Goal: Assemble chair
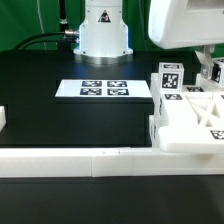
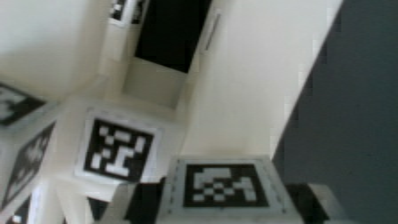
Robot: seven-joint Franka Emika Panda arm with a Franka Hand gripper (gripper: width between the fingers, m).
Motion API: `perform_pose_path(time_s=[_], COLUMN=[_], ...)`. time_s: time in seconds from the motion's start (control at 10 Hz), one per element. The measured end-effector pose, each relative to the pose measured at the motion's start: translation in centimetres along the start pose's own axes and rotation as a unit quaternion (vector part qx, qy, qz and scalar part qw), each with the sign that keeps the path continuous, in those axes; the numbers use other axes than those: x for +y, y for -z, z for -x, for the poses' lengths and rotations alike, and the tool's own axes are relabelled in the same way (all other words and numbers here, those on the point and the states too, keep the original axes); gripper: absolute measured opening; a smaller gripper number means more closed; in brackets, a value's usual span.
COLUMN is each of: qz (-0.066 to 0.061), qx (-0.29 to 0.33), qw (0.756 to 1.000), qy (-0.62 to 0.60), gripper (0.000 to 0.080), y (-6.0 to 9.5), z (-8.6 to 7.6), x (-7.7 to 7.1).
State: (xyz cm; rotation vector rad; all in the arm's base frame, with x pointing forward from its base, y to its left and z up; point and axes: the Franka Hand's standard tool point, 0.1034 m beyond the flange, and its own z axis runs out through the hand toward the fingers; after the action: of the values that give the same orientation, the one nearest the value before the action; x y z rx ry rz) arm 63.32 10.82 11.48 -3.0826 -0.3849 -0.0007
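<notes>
The black table (image 1: 60, 125) fills most of the exterior view; a long low white wall (image 1: 70, 160) runs across its lower edge; the robot's arm (image 1: 185, 22) comes in at the upper right of the frame, above the work.

The chair so far is a cluster of chunky white pieces (image 1: 185, 122) at the exterior view's right, resting just behind the wall; a braced frame shows within it, and an upright tagged post (image 1: 168, 80) stands at its far-left corner. The marker board (image 1: 104, 89) lies flat in the middle of the table, well apart from the cluster; one small white piece (image 1: 3, 120) sits alone at the left edge of the frame.

In the wrist view the gripper (image 2: 217, 196) has a tagged block (image 2: 217, 183) between its two dark fingers (image 2: 313, 197); the jaws look clamped on that block's sides, not standing free. Beyond it lie a white slab with a dark slot (image 2: 169, 40) and another tagged face (image 2: 116, 150), close by; whether the held block is touching them I cannot tell, nor which piece of the cluster it is.

My reading is that one part is being fitted onto the partly built chair; the build looks midway, with at least the lone piece still to go. The next move calls for turning the block to screw it in before letting go; a tilted part would likely jam.
</notes>
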Motion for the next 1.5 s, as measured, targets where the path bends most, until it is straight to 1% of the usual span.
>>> perform_pose_path(time_s=[0.4,0.8,1.1,1.3,1.4,1.5], qz=[0.005,0.005,0.003,-0.001,-0.007,-0.012], qx=[0.022,0.022,0.023,0.038,0.047,0.051], qw=[1.0,1.0,0.999,0.985,0.976,0.961], qy=[-0.001,-0.002,-0.024,-0.166,-0.213,-0.273], gripper=[0.0271,0.0271,0.0271,0.0271,0.0271,0.0271], y=[0.07,0.07,0.08,0.0,-0.03,-0.04], z=[-0.64,-0.64,-0.66,-0.41,-0.29,-0.29], x=[0.18,0.19,0.14,-0.28,-0.35,-0.44])
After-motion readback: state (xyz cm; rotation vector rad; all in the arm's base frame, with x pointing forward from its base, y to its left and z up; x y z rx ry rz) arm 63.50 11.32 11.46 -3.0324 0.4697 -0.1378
